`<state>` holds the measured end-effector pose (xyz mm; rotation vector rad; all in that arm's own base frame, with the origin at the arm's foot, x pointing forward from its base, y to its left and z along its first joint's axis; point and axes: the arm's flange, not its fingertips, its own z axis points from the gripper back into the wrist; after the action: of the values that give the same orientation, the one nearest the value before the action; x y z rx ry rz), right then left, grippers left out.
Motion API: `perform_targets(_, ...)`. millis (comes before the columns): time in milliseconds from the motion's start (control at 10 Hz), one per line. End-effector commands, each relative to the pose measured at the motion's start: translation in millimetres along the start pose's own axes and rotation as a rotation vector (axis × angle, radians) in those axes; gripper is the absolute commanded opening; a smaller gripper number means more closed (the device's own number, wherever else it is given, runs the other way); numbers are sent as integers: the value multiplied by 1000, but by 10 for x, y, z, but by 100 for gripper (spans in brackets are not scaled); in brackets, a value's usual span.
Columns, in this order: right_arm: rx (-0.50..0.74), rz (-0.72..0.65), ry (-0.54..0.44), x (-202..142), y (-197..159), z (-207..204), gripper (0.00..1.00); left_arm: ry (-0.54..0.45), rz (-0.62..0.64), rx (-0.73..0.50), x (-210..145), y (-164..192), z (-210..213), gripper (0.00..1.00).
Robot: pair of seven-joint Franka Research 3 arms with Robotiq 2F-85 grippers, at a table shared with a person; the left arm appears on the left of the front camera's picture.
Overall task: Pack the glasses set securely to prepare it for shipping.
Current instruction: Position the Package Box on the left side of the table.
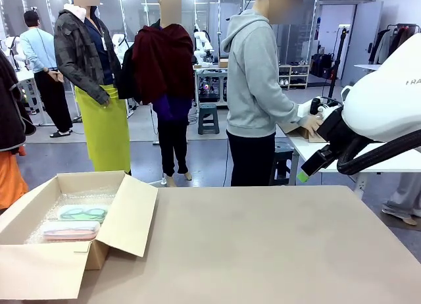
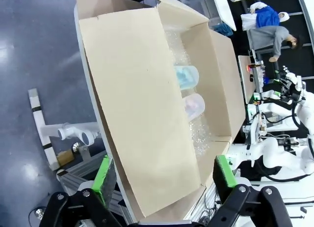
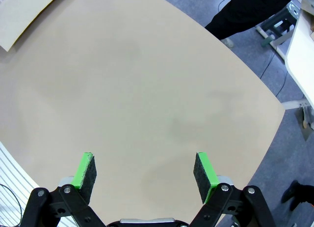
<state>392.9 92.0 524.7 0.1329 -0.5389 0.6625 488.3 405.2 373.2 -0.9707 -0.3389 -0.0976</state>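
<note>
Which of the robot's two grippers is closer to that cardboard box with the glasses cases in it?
The left gripper. It hovers open just beside the cardboard box, looking down at the cases. The right gripper is open above bare table, off to the box's side.

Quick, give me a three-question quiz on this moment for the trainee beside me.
1. True or false: the mint-green case and the pink case both lie inside the cardboard box.
2. What lines the floor of the box under the cases? A) bubble wrap B) newspaper C) foam blocks
3. Fill in: the jaws of the left gripper and the right gripper stand ____.

Key: 1 true; 2 A; 3 open, nothing between them.
</note>
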Motion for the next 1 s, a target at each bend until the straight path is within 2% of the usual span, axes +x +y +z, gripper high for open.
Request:
perform_targets(0,-7,-8,8,10,25,4,100,2,19,2,-20,37,-5,100)
perform_targets(800,-7,-8,8,10,25,4,100,4,9,-6,-16,52,-36,100)
perform_targets(900,-7,-8,8,10,25,4,100,13,-130,12,280,-290,3,100)
